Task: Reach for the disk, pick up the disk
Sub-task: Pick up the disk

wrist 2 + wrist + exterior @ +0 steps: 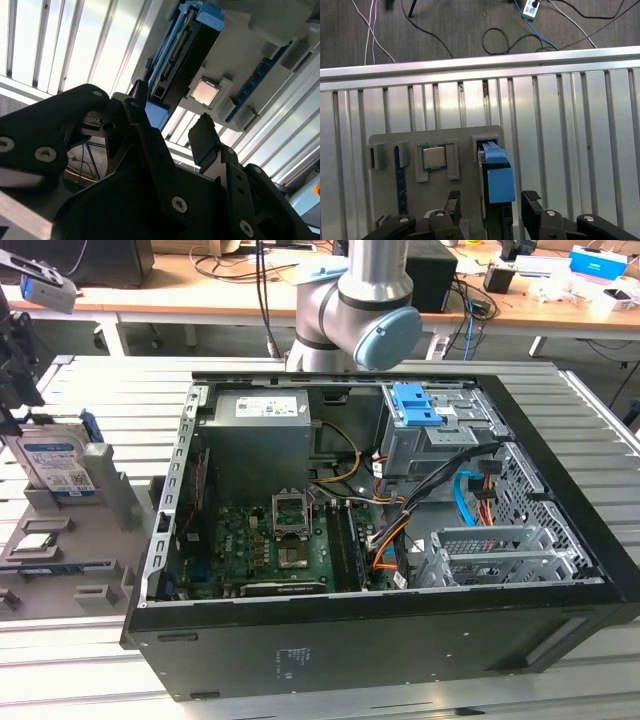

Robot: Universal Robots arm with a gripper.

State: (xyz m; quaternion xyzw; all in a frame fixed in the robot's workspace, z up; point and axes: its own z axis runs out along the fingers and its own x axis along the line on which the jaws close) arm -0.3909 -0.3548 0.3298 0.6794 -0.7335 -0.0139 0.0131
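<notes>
Ribbed metal table (pixel 110 380) carries the open black computer case (pixel 380 650); a grey holder plate (pixel 50 585) lies just beside it.

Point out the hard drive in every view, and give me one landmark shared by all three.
Exterior view: the hard drive stands upright in the grey holder, at the exterior view's left.
First wrist view: hard drive seen edge-on, blue rail toward the camera, in the holder beside the processor chip.
Second wrist view: hard drive edge-on, dark with blue rails, beside the chip.
Shared landmark: the grey holder.
</notes>
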